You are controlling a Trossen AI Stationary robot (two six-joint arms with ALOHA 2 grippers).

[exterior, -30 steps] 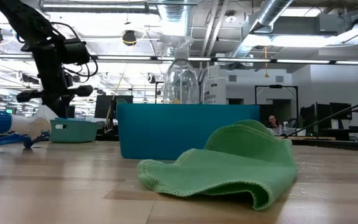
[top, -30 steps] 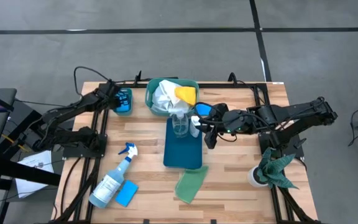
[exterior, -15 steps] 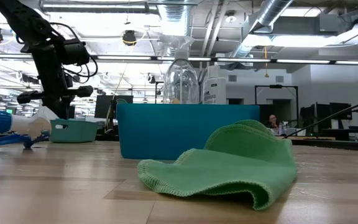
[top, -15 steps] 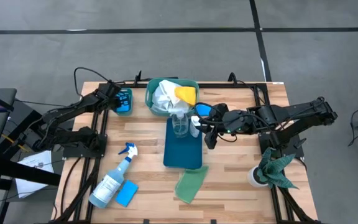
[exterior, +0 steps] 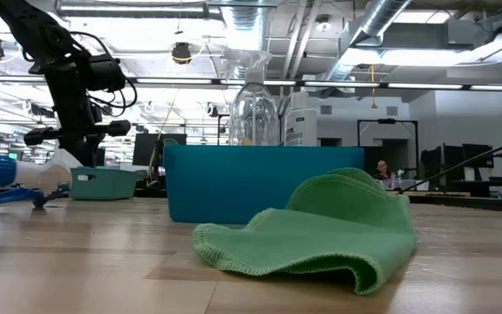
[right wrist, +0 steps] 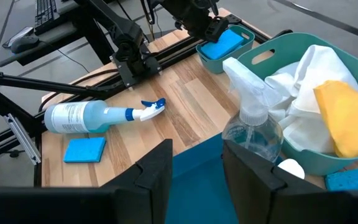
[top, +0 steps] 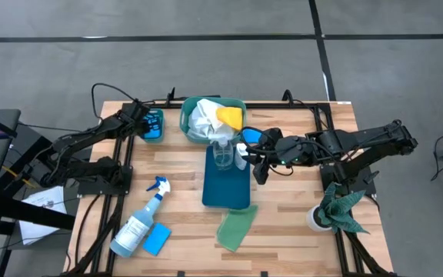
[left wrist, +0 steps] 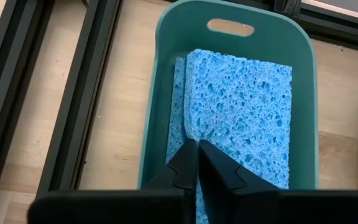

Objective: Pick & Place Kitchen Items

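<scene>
A small teal bin (left wrist: 166, 81) at the table's far left holds blue sponges (left wrist: 241, 118) lying flat. My left gripper (left wrist: 196, 146) is shut, its tips slanting down over the sponges' near end. My right gripper (right wrist: 196, 171) hangs open above the blue tray (top: 227, 188), nothing between its fingers. A clear spray bottle (right wrist: 250, 127) and a small white bottle (top: 241, 151) stand upright in the tray's far end. Behind them a green basket (right wrist: 272, 59) holds a white cloth (right wrist: 303, 81) and a yellow cloth (right wrist: 347, 115). My left gripper's shut fingertips (left wrist: 191, 155) stand at the near edge of the upper sponge (left wrist: 194, 134), coming from above at a slant. I cannot tell whether they touch it.
A blue-trigger spray bottle (top: 137, 223) lies on its side at the near left, a blue sponge (top: 157, 240) beside it. A light-green cloth (top: 235, 227) lies crumpled before the tray. Another blue sponge (top: 252, 136) lies right of the basket. A dark green potted plant sits at the right.
</scene>
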